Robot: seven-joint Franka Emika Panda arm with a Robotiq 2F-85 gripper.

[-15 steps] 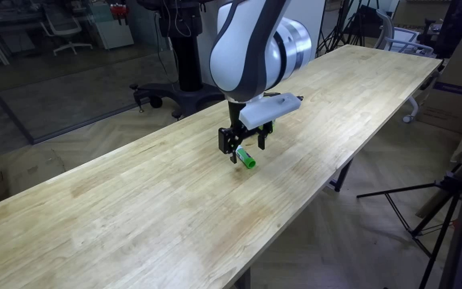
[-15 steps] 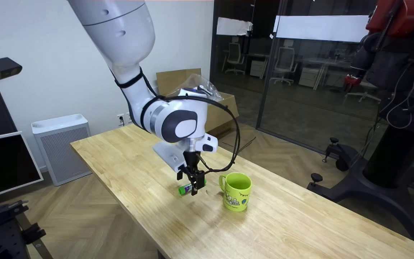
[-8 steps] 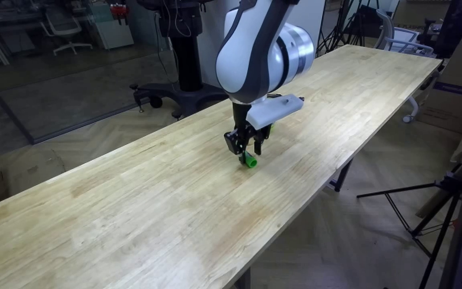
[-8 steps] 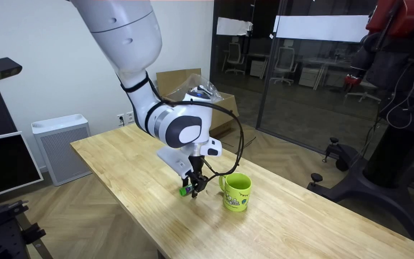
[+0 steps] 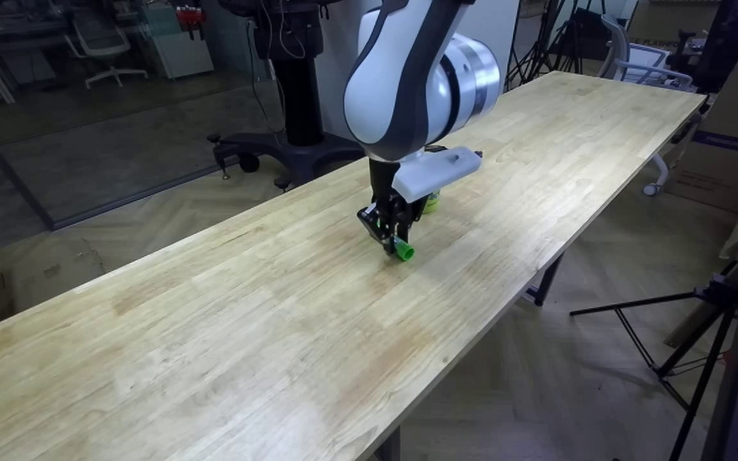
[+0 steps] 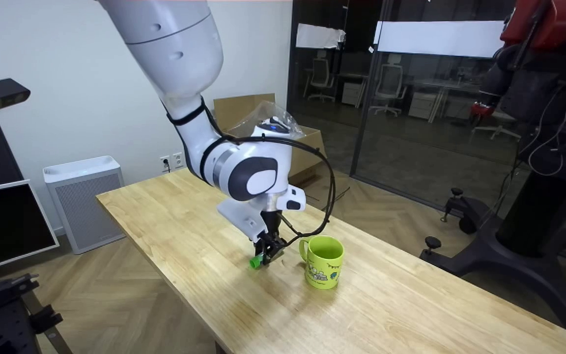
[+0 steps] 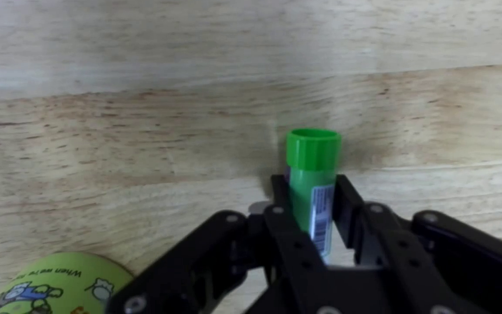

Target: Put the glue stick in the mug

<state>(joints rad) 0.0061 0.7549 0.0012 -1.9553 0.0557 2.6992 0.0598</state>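
Between my two black fingertips is the glue stick, gripped along its paler body with the bright green hollow end pointing away from me in the wrist view. My gripper is shut on it; the rear of the stick disappears behind a finger. In an exterior view only the green end of the glue stick pokes out from the gripper, low over the table. Whether it touches the wood, I cannot tell. The lime-green mug stands upright beside the gripper, handle towards it. In the wrist view the mug is cut off at lower left.
A long wooden table carries both things. A black cable loops from the wrist down close to the mug's handle. Beyond the table's edge stand a dark wheeled base and a cardboard box.
My gripper has come down over the glue stick and closed from wide apart onto it. The stick's green end has shifted slightly over the last half second. The mug has not moved.
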